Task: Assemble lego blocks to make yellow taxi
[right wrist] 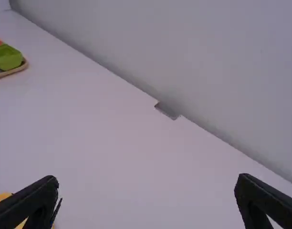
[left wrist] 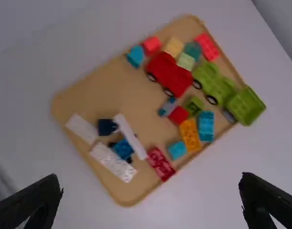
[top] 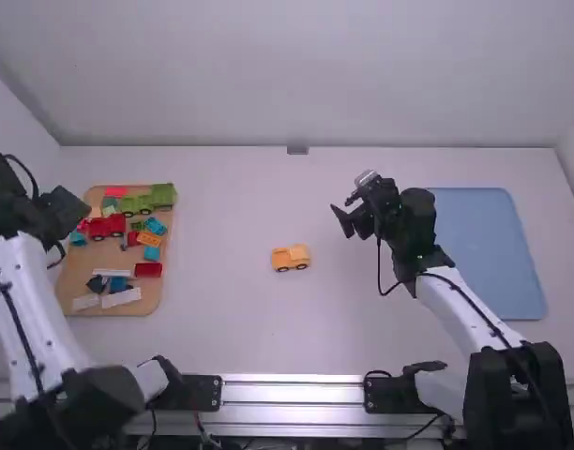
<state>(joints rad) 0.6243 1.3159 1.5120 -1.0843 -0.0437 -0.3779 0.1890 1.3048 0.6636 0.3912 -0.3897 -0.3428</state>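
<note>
We have the yellow car alone on the desk, upright on its wheels, well apart from the wooden tray and between the two arms. The right claw is the nearer one, raised off the desk with its fingers spread and nothing between them. From there the car lies down toward the desk, over on the left arm's side and a little back toward the arm bases; the right wrist view catches a yellow bit of it beside one finger. Its long axis runs roughly crosswise, from the left arm's side to the right's, with the taller part at the right-hand end. The left claw is also released and empty, above the tray of loose blocks. If the taxi still wants a part, we judge that the left arm should fetch it, since the tray is on its side: the pale yellow block sits close against the red car, and the orange block lies beside a blue one. For steadying the car, we would bring the right claw down and across, then close on the long sides; coming in end-on, it could roll the car away on its wheels.
</note>
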